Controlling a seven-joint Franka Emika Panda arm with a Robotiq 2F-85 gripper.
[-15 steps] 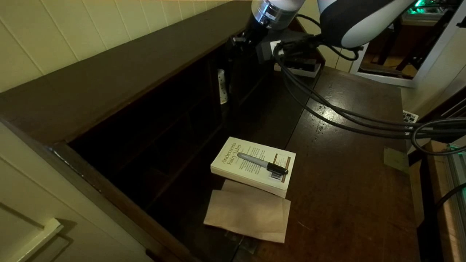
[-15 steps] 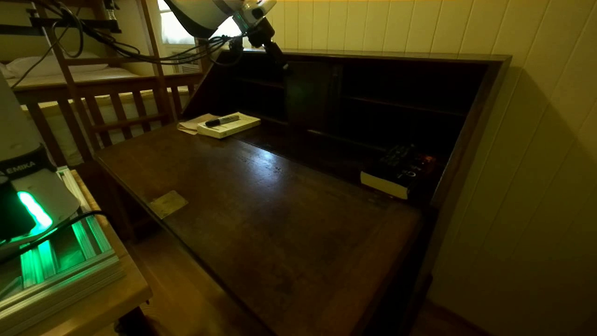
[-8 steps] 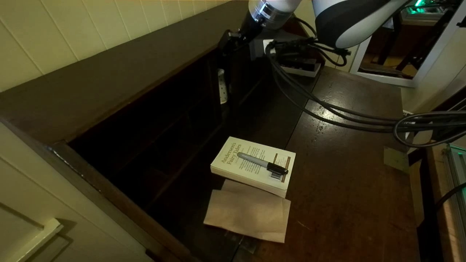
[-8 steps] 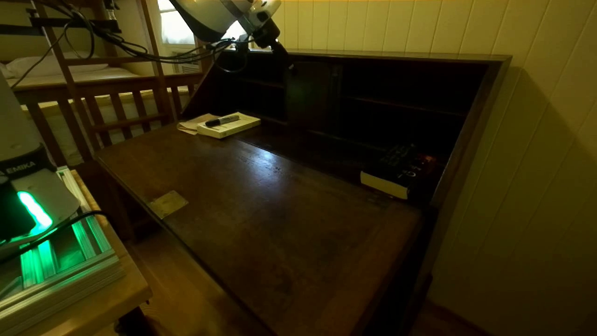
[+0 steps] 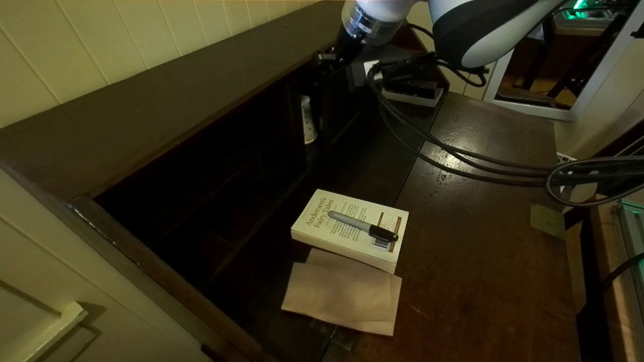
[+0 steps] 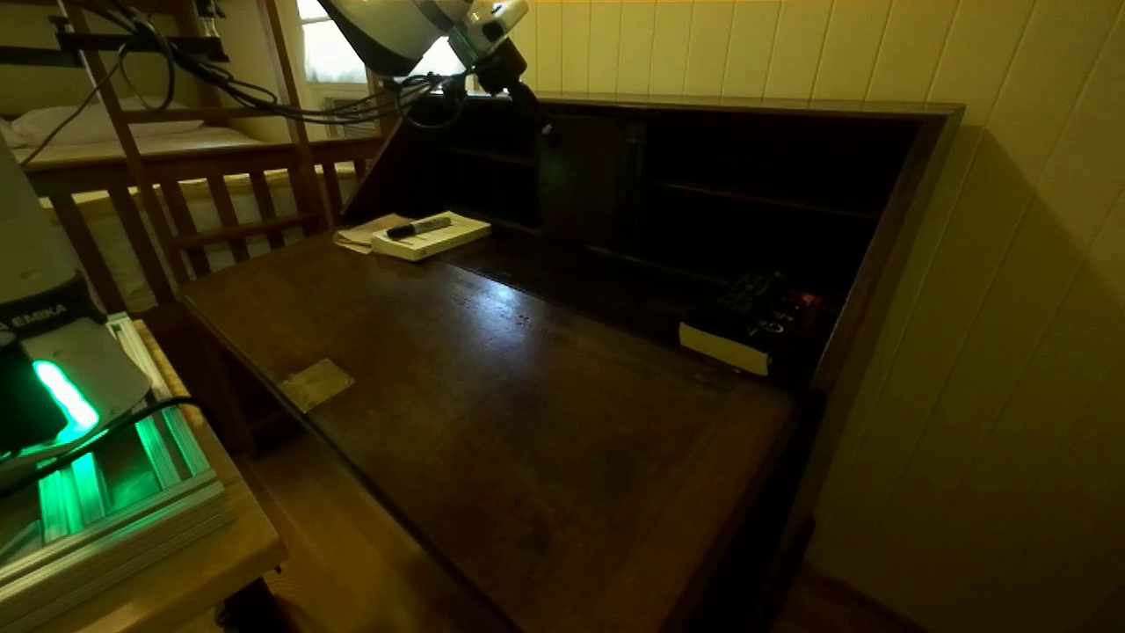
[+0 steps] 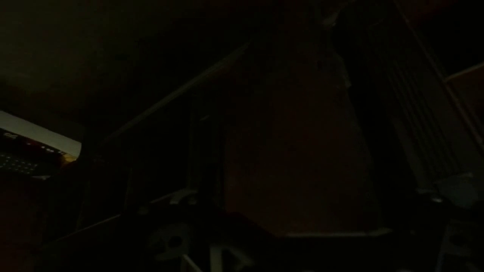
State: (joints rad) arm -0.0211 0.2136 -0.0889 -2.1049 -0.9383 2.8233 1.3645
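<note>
My gripper [image 5: 322, 69] is at the upper front of the dark desk's back cabinet, beside a small cabinet door [image 6: 587, 176]. In an exterior view it also shows as a dark shape [image 6: 540, 123] at the door's upper corner. The wrist view is very dark. There the finger parts stand wide apart around the gap [image 7: 306, 211], with a reddish-brown panel [image 7: 295, 151] behind. I see nothing held; whether a fingertip touches the door is unclear. A spotted white object [image 5: 308, 120] stands in the compartment beside the door.
A cream book [image 5: 327, 236] carries a grey marker [image 5: 349, 220]; brown papers [image 5: 342, 296] lie beside it. A thick black book [image 6: 747, 321] lies at the desk's far end, also in the wrist view [image 7: 41, 132]. Cables [image 5: 468, 156] hang over the desk top [image 6: 492, 422].
In an exterior view my gripper moved left, then slightly back right. In an exterior view its tip is a little further right and lower. Slightly more of the spotted white object shows.
</note>
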